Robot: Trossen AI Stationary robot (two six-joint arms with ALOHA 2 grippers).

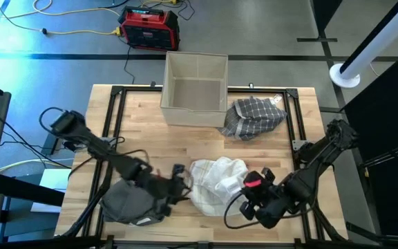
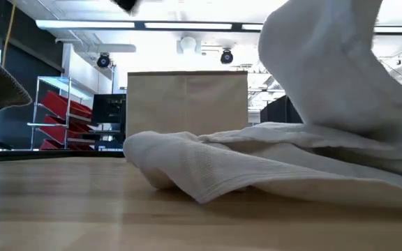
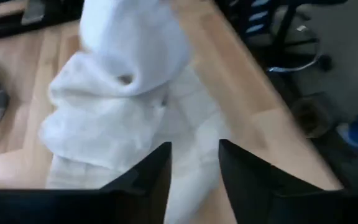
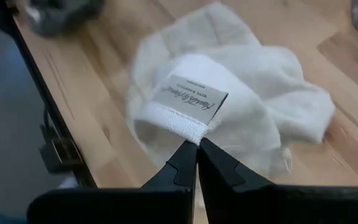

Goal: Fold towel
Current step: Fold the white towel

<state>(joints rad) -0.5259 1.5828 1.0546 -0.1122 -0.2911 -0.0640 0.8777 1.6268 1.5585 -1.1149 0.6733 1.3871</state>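
Note:
The white towel (image 1: 216, 183) lies crumpled on the wooden table (image 1: 185, 142), near its front edge. In the low view one part of it (image 2: 326, 63) rises up at the right, while the rest (image 2: 257, 167) lies flat. My right gripper (image 4: 197, 146) is shut on the towel's hem by a sewn label (image 4: 190, 99), at the towel's right side (image 1: 244, 181). My left gripper (image 3: 194, 163) is open at the towel's left side (image 1: 184, 181), with white cloth showing between and beyond its fingers. My right gripper pinches the towel's hemmed edge (image 4: 188, 130) just below the label, between its two fingertips. It comes slanting down from the table's right. The held part is raised off the table and the rest of the towel lies on the wood. Whether my left gripper touches the cloth, I cannot tell.
A grey towel (image 1: 130, 200) lies bunched at the front left under my left arm. A checked towel (image 1: 254, 116) lies at the back right beside an open beige box (image 1: 195, 81). Bare wood shows between the box and the white towel.

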